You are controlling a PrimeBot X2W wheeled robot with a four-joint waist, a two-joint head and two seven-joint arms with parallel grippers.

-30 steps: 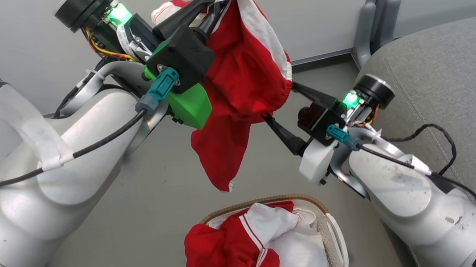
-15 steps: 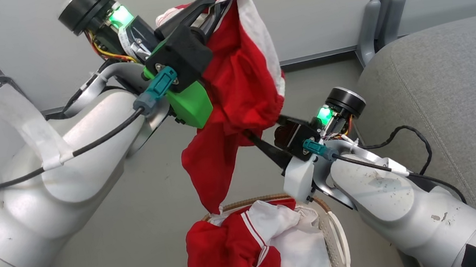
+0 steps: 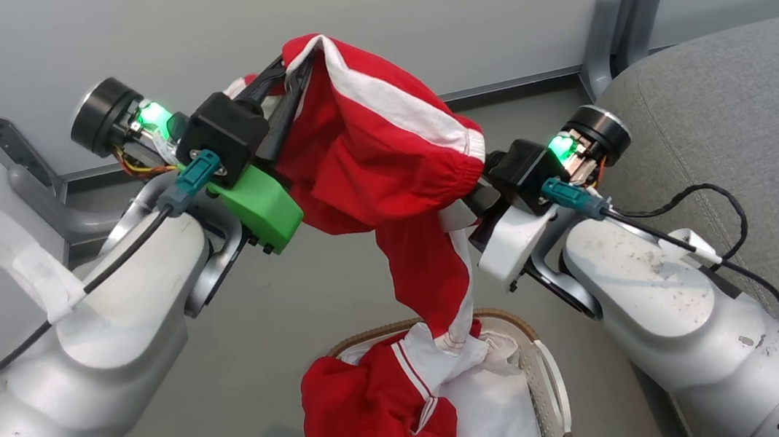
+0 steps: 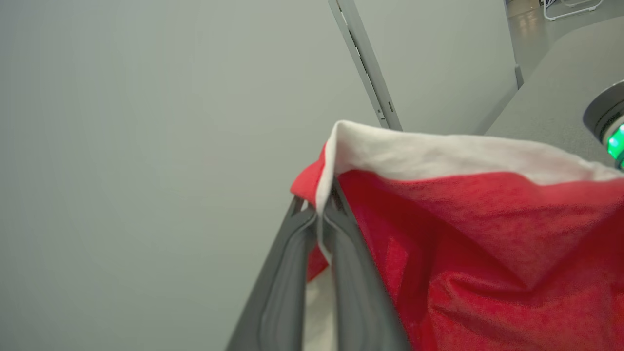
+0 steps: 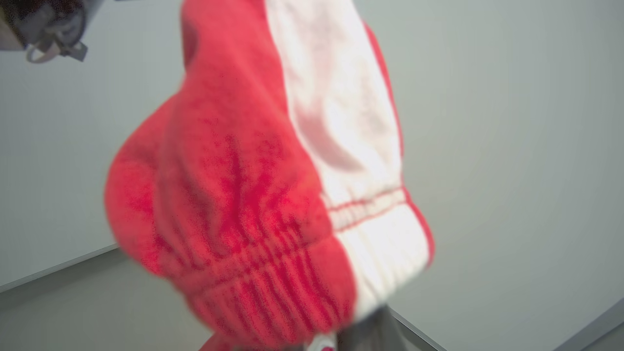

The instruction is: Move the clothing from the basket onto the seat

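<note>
**Item 1, raised garment** (image 3: 369, 169): red, with a white side panel and a gathered elastic hem. It is held off the floor, stretched between both grippers above the basket. One red leg hangs down, and its end touches the pile in the basket.

**Item 2, left gripper** (image 3: 288, 69): fingers starting to open on the garment's upper edge. In the left wrist view the white band (image 4: 438, 156) folds over the fingertips (image 4: 336, 214) and red cloth drapes to their right.

**Item 3, right gripper** (image 3: 477, 200): closed on the garment's elastic hem, its fingers mostly covered by cloth. In the right wrist view the blurred hem (image 5: 273, 273) hangs directly over the fingers.

**Item 4, second garment** (image 3: 360, 412): red with thin white stripes, crumpled in the basket and spilling over its left edge.

**Item 5, basket** (image 3: 552, 390): white, perforated, brown woven rim, white liner (image 3: 493, 419) inside. It stands on the floor between the two arms.

**Item 6, seat** (image 3: 736, 106): grey upholstery to the right of the right arm, apart from both garments.
</note>
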